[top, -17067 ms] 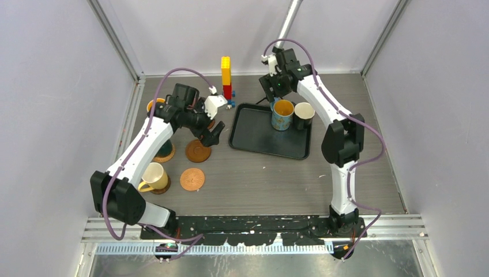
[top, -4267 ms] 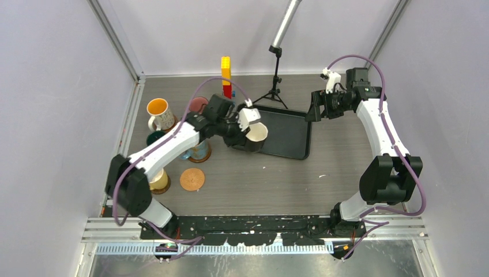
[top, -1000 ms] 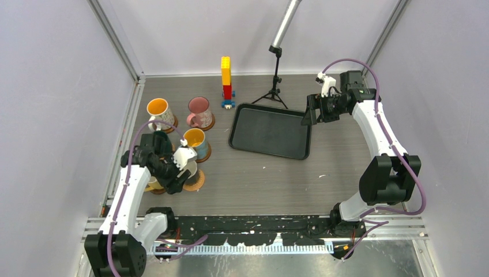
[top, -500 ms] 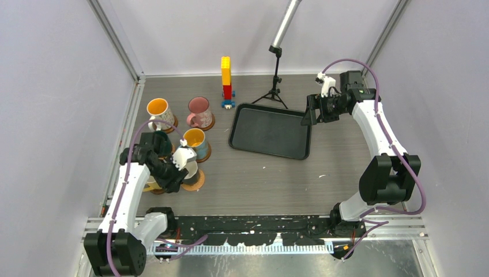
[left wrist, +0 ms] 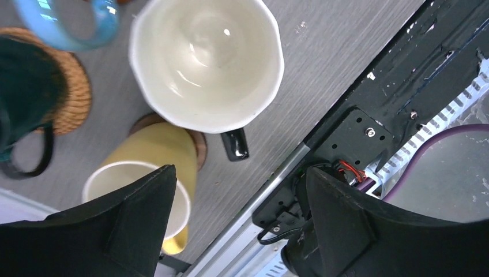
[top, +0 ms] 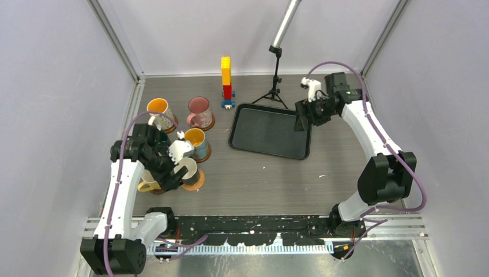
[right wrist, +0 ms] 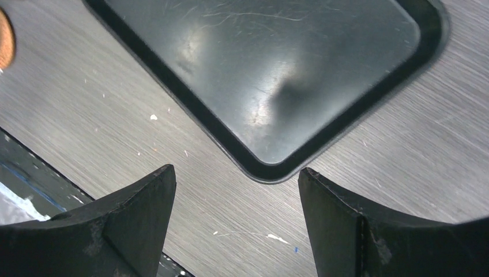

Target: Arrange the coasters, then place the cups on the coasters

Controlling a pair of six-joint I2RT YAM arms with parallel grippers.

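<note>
The black-and-white cup point(top: 188, 168) point(left wrist: 207, 57) stands upright on a brown coaster point(top: 196, 183) near the table's front left. My left gripper point(top: 169, 176) point(left wrist: 239, 190) hovers just beside and above it, open, with nothing between its fingers. Next to it the cream-yellow cup point(top: 147, 186) point(left wrist: 147, 173) sits on a dark coaster point(left wrist: 199, 154). A teal cup point(left wrist: 23, 98) rests on a woven coaster point(left wrist: 75, 92). The blue cup point(top: 197, 141), pink cup point(top: 199, 109) and patterned cup point(top: 159, 109) stand on coasters behind. My right gripper point(top: 300, 121) point(right wrist: 236, 190) is open over the tray's corner.
A black tray point(top: 271, 138) point(right wrist: 271, 69) lies in the middle with nothing on it. A yellow-red-blue brick tower point(top: 226, 81) and a small tripod point(top: 277, 86) stand at the back. The table's black front rail point(left wrist: 369, 127) runs just below the left gripper.
My left gripper has opened, let go of the black-and-white cup on its coaster and drawn back from it. The right arm has swung left to the tray's far right corner.
</note>
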